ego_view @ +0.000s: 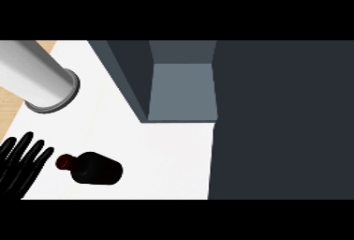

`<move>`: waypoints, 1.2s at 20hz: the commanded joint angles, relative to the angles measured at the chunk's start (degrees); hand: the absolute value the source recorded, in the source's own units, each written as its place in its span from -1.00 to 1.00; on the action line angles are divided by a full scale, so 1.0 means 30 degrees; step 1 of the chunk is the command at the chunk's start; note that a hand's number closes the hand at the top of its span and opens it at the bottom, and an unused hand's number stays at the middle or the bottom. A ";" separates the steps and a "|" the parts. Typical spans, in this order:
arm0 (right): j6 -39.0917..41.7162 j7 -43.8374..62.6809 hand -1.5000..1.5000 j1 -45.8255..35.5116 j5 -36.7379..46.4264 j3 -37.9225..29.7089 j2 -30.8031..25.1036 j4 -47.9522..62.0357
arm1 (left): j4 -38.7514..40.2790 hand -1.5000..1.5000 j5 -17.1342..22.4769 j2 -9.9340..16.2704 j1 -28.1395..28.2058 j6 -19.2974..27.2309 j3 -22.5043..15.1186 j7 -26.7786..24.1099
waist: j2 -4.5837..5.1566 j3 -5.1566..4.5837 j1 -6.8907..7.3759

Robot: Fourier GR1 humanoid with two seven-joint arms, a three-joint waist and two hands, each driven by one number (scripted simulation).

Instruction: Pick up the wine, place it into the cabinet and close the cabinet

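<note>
wine point(93, 168) on the white desk point(166, 154), seemingly upright, neck toward left | left hand point(21, 161) just beside it to its left, fingers straight and spread, holding nothing; apparently not touching | right hand out of sight; left is nearer | cabinet point(181, 89) open, up and right of wine

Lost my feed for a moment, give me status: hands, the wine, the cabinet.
Left hand open, fingers straight, at the lower left edge; right hand not in view. Wine bottle on the counter, beside the left hand, not held. Cabinet open, nothing between.
</note>
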 commanded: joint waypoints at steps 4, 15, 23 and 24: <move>-0.0799 0.2149 -1.00 -0.0261 -0.0844 -0.0137 0.0117 -0.3311 | 0.2378 -1.00 -0.0326 -0.0415 -0.1062 -0.0782 -0.0148 -0.0150 | 0.0020 0.0009 0.0005; -0.0639 0.2263 -1.00 0.0558 -0.0064 0.0929 0.0642 -0.3882 | 0.6973 -1.00 -0.3120 -0.1279 -0.2808 -0.1969 0.0900 -0.3953 | 0.0012 0.0009 -0.0034; -0.0242 0.3166 -1.00 -0.1341 -0.2907 -0.2470 -0.0579 -0.3310 | 0.9853 -1.00 -0.3907 -0.1077 -0.2258 -0.3948 0.1401 -0.6369 | 0.0011 0.0011 0.0014; -0.0411 0.3311 -1.00 -0.0614 -0.2020 -0.1182 -0.0036 -0.3984 | 1.0913 -1.00 -0.3658 -0.0691 -0.2679 -0.4414 0.1870 -0.6737 | 0.0000 0.0004 -0.0065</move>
